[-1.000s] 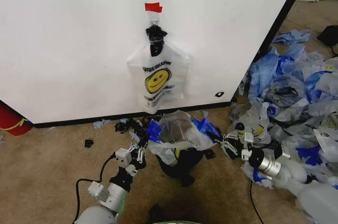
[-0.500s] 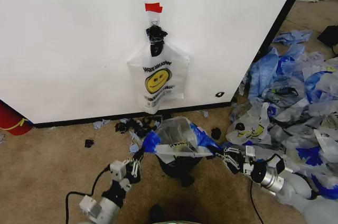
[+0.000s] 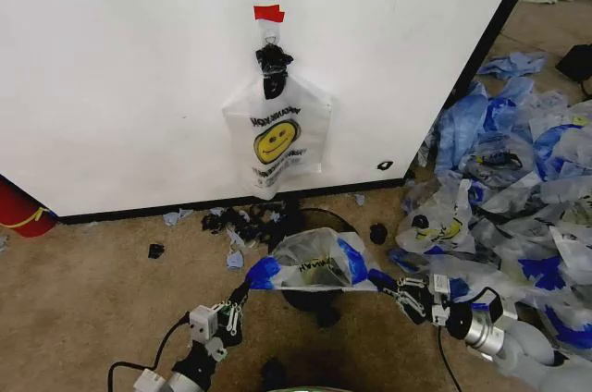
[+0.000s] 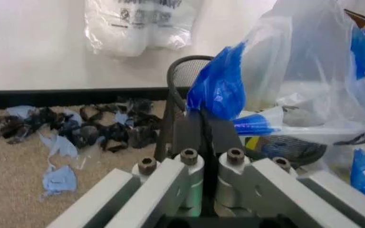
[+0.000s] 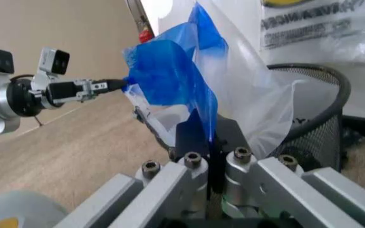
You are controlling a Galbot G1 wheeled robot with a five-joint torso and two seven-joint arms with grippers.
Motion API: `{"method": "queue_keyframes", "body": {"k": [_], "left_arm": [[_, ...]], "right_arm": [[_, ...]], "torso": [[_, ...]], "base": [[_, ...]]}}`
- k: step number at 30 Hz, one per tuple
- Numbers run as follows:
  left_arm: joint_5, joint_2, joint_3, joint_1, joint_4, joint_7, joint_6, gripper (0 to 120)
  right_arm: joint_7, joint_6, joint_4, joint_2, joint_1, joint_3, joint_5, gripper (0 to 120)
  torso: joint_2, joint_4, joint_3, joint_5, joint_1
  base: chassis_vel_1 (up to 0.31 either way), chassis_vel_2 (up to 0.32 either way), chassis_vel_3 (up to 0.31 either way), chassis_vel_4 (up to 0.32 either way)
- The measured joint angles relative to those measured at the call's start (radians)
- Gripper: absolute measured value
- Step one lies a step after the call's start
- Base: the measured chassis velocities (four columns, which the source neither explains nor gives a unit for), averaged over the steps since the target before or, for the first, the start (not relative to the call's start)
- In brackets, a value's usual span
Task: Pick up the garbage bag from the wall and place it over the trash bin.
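Observation:
A translucent white garbage bag [image 3: 314,261] with blue handle loops hangs stretched between my two grippers, over the near side of the black wire-mesh trash bin [image 3: 319,218]. My left gripper [image 3: 244,290] is shut on its left blue handle [image 4: 217,90]. My right gripper [image 3: 388,284] is shut on the right blue handle [image 5: 169,76]. The bin's far rim [image 4: 189,64] shows uncovered behind the bag, and its mesh side [image 5: 322,114] stands beside the plastic. Another smiley-face bag [image 3: 275,138] hangs on the white wall [image 3: 120,68] under red tape [image 3: 268,13].
A heap of translucent white and blue plastic bags [image 3: 518,161] covers the floor on the right. Black and blue scraps [image 3: 242,222] lie at the wall's base. A red cylinder [image 3: 14,207] stands at far left. A black cable [image 3: 139,369] trails by my left arm.
Both grippers have drawn back toward me and lower, pulling the bag with them. Its mouth is stretched flatter and wider, and the bin's far rim now shows behind it.

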Motion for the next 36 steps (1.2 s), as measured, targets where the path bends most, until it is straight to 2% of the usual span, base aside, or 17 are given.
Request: {"method": "queue_keyframes", "body": {"k": [16,24,36], "left_arm": [[0.032,-0.034,0.065,0.001,0.056,0.048,-0.027,0],[0.016,-0.027,0.08,-0.051,0.096,0.046,-0.024,0],[0.04,-0.044,0.111,-0.07,0.153,0.046,-0.038,0]], "right_arm": [[-0.006,0.009,-0.035,0.003,-0.038,0.032,-0.003,0],[0.005,0.011,-0.07,0.018,-0.006,0.013,-0.003,0],[0.026,0.021,-0.142,0.042,0.044,-0.02,-0.002,0]], "torso": [[0.0,0.0001,0.0,0.0,0.0],[0.0,0.0,0.0,-0.0001,0.0],[0.0,0.0,0.0,-0.0001,0.0]], "base": [[0.0,0.0,0.0,0.0],[0.0,0.0,0.0,0.0],[0.0,0.0,0.0,0.0]]}}
